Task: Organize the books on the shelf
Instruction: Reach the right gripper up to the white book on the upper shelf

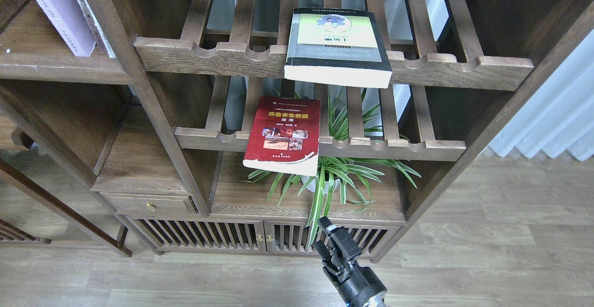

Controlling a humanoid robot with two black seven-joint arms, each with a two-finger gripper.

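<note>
A thick black-edged book with a yellow-green cover lies flat on the upper slatted rack, its white page edge hanging over the front rail. A red book with small photos lies flat on the lower slatted rack and also overhangs the front. A white-and-lavender book stands leaning on the solid dark shelf board at the upper left, next to other upright books. My right gripper is low at the bottom centre, well below both flat books, open and empty. My left gripper is out of view.
A spider plant in a white pot stands on the board under the lower rack, its leaves reaching toward my gripper. Below are a drawer with a brass knob and slatted cabinet doors. Wooden floor lies in front.
</note>
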